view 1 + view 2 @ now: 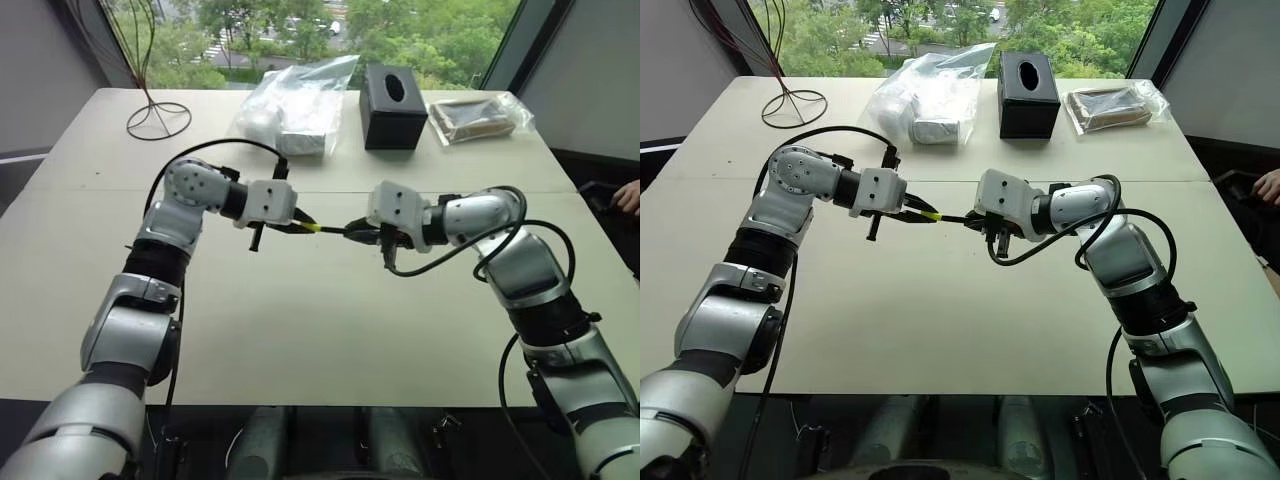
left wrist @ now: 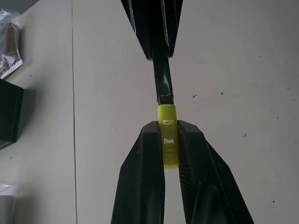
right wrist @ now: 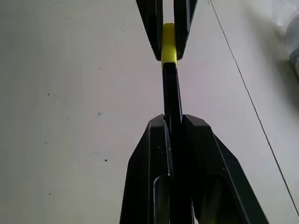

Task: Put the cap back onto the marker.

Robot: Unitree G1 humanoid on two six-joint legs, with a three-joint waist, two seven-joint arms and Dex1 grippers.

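Hovering above the middle of the pale, matte worktop (image 1: 300, 330), the two arms meet tip to tip. On the left, the left gripper (image 2: 170, 140) is clenched on the tiny bright yellow plastic cap (image 2: 168, 135), its open mouth facing right. Next along the same line comes the thin, long black marker (image 3: 171, 93), its long axis running straight from one set of jaws into the other, with its end touching or just entering the cap's mouth. On the right, the right gripper (image 3: 172, 122) grips the marker's shaft firmly. Cap and marker look well lined up, so the coming move seems to turn on pushing the two together along that shared axis; neither arm is nearer.
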